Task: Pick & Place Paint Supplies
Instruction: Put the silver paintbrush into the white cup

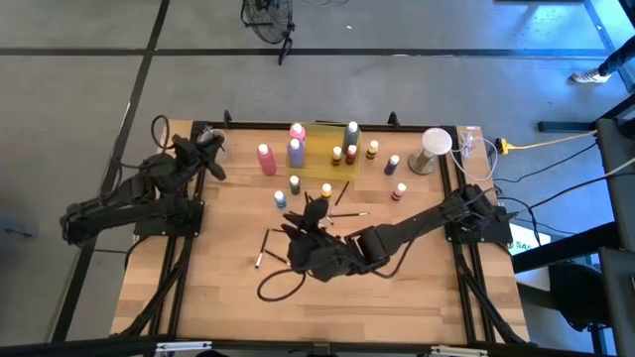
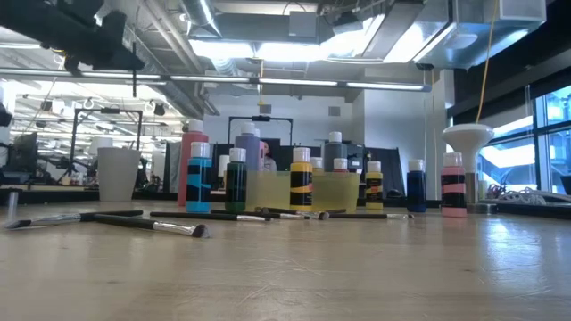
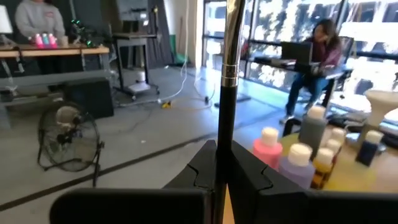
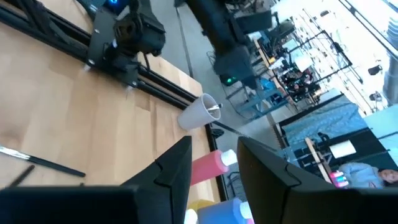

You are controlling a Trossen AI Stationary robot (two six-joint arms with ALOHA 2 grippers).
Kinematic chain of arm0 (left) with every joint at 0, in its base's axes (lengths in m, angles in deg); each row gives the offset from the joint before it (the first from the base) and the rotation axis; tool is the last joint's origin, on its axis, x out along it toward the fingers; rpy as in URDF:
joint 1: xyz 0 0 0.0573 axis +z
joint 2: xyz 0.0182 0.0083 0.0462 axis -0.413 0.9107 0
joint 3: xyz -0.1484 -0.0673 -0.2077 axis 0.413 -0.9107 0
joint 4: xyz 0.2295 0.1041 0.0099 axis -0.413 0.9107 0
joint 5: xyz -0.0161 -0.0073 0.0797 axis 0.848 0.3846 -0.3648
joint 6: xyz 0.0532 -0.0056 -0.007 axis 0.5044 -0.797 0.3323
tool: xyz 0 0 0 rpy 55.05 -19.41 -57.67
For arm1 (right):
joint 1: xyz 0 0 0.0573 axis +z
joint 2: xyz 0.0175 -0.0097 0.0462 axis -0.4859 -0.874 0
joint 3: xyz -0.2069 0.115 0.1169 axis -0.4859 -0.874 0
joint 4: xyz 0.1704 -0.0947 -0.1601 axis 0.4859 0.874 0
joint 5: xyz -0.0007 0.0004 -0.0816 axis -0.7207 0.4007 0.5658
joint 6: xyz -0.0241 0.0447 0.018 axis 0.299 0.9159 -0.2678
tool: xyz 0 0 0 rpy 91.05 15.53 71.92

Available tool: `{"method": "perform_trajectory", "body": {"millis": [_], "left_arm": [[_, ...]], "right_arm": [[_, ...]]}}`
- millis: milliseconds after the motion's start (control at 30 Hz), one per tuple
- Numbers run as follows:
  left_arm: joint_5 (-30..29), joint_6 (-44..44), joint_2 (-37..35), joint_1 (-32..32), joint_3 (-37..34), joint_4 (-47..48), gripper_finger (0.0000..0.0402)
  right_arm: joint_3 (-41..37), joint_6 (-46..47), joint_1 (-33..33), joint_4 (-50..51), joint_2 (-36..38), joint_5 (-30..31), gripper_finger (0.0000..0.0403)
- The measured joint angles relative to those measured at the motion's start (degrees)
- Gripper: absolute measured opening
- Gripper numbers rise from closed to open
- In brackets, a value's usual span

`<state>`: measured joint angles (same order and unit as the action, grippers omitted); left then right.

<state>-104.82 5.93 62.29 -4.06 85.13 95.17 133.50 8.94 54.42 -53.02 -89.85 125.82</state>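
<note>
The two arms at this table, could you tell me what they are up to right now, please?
The left gripper, at the table's back left corner, is shut on a thin dark brush held upright. The right gripper hovers open above the middle of the wooden table, with nothing between its fingers. Several brushes lie loose on the table, and the paint bottles stand grouped in and around a yellow tray at the back.
</note>
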Motion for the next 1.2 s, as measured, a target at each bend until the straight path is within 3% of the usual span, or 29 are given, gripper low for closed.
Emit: {"method": "perform_trajectory", "body": {"millis": [233, 567, 733, 1200], "left_arm": [[-3.6, 1.4, -1.8, 3.4, -4.1, -3.4, 0.0013], [-5.9, 1.1, -2.3, 9.3, -9.7, -8.9, 0.0014], [-11.2, 4.9, -2.2, 12.4, -10.3, -9.4, 0.0014], [-5.2, 2.5, 5.5, 21.7, -15.8, -18.1, 0.0015]], "right_arm": [[0.0, 1.1, -2.3, 1.3, 0.0, -6.6, 0.0131], [0.0, 1.5, -3.2, 1.2, 0.0, -8.9, 0.0131], [0.0, 1.5, -3.2, 1.4, 0.0, -9.1, 0.0131], [0.0, 1.5, -5.0, 1.7, 0.0, -13.5, 0.0131]]}}
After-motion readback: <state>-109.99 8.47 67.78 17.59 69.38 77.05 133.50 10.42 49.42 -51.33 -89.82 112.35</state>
